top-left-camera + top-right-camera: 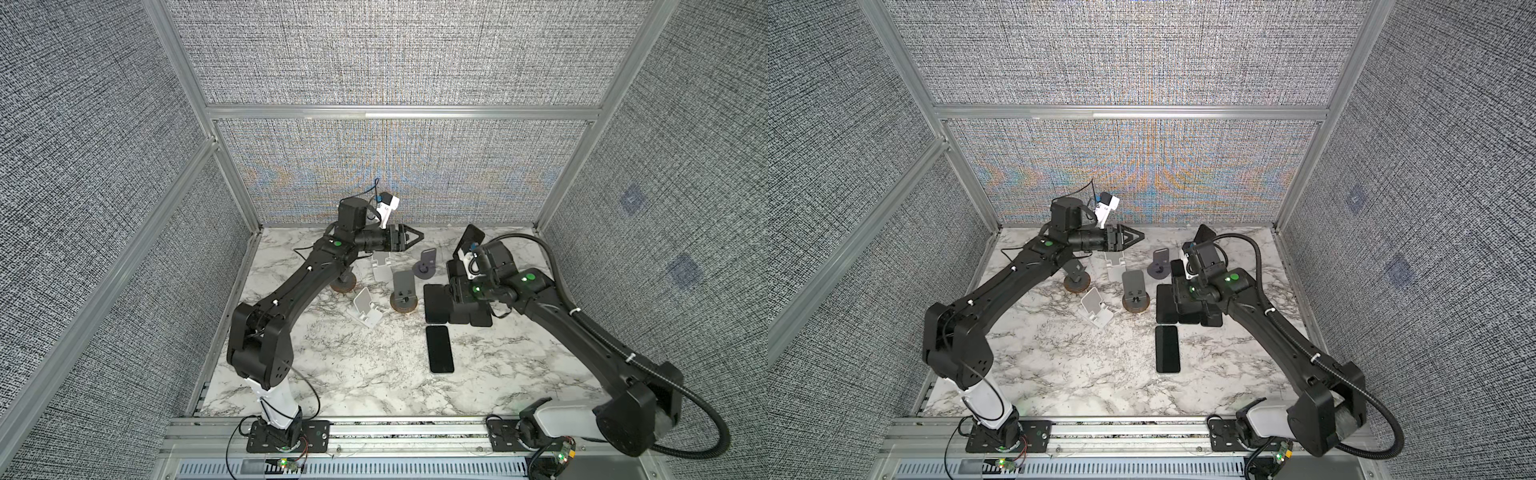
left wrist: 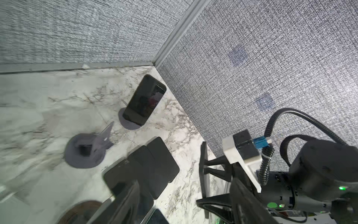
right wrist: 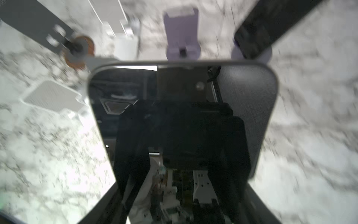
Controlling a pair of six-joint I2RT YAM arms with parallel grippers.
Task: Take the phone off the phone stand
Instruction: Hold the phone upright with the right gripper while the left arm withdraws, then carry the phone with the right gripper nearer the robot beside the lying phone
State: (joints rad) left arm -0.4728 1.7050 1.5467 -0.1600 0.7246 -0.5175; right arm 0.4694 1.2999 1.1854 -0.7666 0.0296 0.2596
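A propped phone (image 2: 144, 99) leans screen-out on a round grey stand (image 2: 127, 125) in the far right corner of the marble table (image 1: 353, 374), close to both walls. Just nearer than it, the right gripper (image 1: 457, 305) points down over a heap of phones (image 2: 151, 164) that lie flat and overlap. Its jaws are closed across the width of another one, the gripped phone (image 3: 242, 87), which is clear of any stand and held at an angle to the flat ones, dark glass towards the wrist. A lone phone (image 1: 440, 349) lies flat by itself, nearer still.

Left of the heap sit bare stands: a purple stand (image 1: 426, 266), a grey stand on a wooden disc (image 1: 403, 293), a near white stand (image 1: 365, 309) and a far white stand (image 1: 382, 266). The left gripper (image 1: 415, 238) hangs above the far middle of the table, pointing right — its jaws are spread well apart with nothing between them.
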